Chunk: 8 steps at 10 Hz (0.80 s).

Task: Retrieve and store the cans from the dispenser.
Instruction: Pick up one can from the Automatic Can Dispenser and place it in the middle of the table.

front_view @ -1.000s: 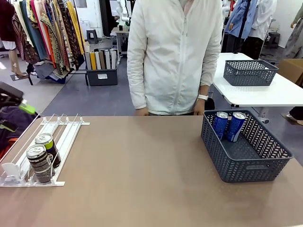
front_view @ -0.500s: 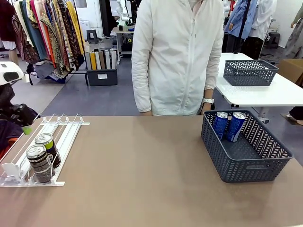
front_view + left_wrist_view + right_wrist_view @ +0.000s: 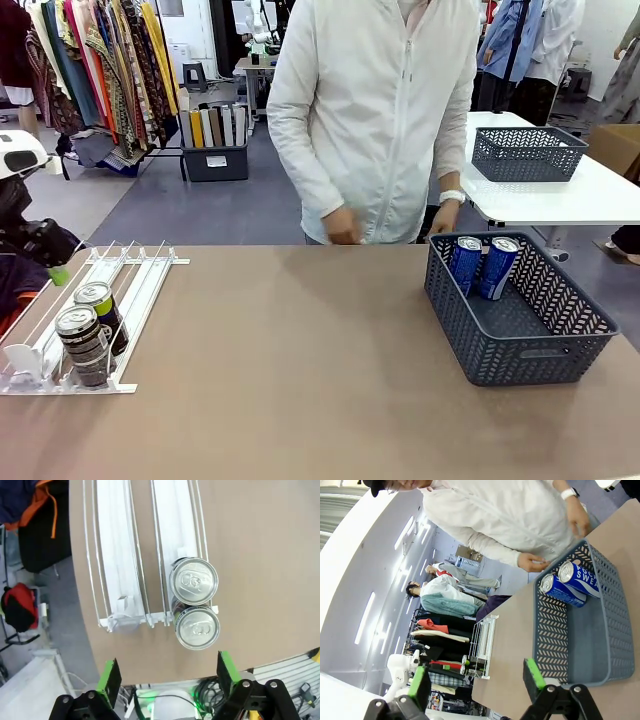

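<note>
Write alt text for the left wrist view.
Seen from above, two silver-topped cans sit one behind the other at the stopper end of one lane of the white dispenser, which lies on a brown table. The left gripper hangs above them with its green-padded fingers wide open, holding nothing.

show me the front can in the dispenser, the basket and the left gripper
front can (image 3: 77, 321): front view, on its silver top.
basket (image 3: 520, 357): front view, on its near wall.
left gripper (image 3: 167, 671): left wrist view, midway between its open fingertips.
</note>
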Available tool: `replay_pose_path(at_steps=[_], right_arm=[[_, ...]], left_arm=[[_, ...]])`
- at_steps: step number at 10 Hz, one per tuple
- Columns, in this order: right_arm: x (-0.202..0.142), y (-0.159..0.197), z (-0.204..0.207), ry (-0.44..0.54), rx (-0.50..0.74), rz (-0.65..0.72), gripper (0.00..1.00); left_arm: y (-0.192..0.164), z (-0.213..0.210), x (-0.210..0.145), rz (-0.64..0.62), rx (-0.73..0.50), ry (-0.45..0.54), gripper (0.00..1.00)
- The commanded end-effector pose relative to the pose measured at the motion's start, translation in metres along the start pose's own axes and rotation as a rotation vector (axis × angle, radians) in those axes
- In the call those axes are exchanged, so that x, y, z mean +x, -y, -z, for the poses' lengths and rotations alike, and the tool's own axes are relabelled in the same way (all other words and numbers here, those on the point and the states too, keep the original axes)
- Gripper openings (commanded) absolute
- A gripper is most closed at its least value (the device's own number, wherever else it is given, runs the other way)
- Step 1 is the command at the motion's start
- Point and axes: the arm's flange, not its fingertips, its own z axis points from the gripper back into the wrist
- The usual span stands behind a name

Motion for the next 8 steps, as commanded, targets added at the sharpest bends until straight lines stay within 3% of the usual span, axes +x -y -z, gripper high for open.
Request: replay_pose_path(at_steps=[1, 8], right_arm=[[0.003, -0.003, 0.002, 0.02, 0.025, -0.005, 1.0], [0.003, -0.003, 0.002, 0.02, 0.025, -0.005, 1.0]], left_arm=[[0.006, 0.012, 0.003, -0.034, -0.011, 0.005, 1.0], [0.034, 0.076, 0.01, -0.022, -0.044, -0.106, 1.0]])
